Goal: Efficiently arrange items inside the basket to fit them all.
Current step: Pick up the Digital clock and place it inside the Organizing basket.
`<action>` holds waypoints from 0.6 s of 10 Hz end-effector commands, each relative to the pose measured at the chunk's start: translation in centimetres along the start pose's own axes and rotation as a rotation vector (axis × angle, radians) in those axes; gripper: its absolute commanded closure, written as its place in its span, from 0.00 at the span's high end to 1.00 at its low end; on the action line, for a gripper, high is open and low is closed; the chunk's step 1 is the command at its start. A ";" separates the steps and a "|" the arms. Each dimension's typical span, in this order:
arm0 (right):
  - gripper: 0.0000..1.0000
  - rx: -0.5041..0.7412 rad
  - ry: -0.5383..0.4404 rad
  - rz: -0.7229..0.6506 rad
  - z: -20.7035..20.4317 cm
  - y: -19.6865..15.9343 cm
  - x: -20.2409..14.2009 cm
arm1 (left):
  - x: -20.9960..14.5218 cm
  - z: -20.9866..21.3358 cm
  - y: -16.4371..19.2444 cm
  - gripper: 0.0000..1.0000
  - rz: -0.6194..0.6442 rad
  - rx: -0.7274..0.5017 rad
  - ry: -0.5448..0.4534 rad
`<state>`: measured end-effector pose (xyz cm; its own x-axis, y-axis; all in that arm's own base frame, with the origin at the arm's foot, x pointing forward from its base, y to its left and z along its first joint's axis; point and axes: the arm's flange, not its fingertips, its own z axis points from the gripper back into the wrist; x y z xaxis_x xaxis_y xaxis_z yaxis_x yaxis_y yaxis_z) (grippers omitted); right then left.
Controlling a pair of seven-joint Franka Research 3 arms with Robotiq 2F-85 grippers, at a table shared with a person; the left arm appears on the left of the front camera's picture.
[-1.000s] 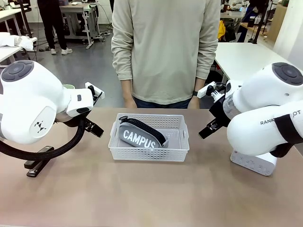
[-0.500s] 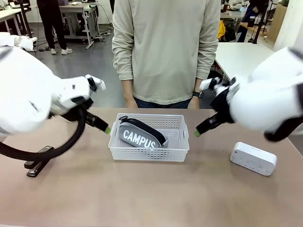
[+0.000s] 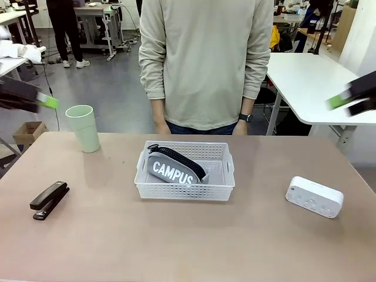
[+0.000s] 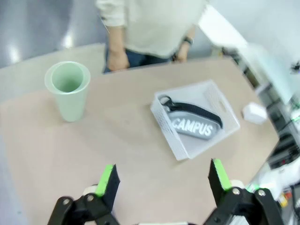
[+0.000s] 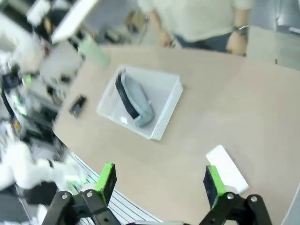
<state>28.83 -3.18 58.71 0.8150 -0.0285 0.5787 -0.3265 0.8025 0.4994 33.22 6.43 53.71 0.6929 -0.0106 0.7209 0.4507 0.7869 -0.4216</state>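
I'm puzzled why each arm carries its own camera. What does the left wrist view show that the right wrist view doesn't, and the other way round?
Left wrist view's own: the left tool, open, and the CAMPUS print on the grey pouch, readable.
Right wrist view's own: the right tool, open, and the black stapler.
Both share: the white basket with the pouch inside, the pale green cup, the white box and the person at the far side.

The left gripper (image 4: 163, 179) hangs high over the table (image 4: 117, 140), its 2 green-padded fingers (image 4: 107, 180) spread wide and empty. Below, the pale green cup (image 4: 69, 89) stands upright, well apart from the basket (image 4: 165, 129) holding the grey CAMPUS pouch (image 4: 194, 124). A white box (image 4: 255, 112) lies beyond.
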 end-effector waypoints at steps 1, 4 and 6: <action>1.00 0.051 -0.246 -0.272 6.7 -6.8 -4.6 | -4.9 5.2 6.3 1.00 0.185 -0.071 -0.194; 1.00 0.147 -0.532 -0.634 13.2 -15.4 -14.3 | -12.1 9.5 11.0 1.00 0.454 -0.056 -0.438; 1.00 0.106 -0.588 -0.831 13.1 -18.5 -20.1 | -15.0 10.4 12.0 1.00 0.527 -0.019 -0.521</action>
<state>11.93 -30.28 50.87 0.4848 -0.8290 0.2789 0.1539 0.3948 0.9058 23.92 27.92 46.70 0.5048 0.6598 0.5566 0.1270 0.5810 -0.8039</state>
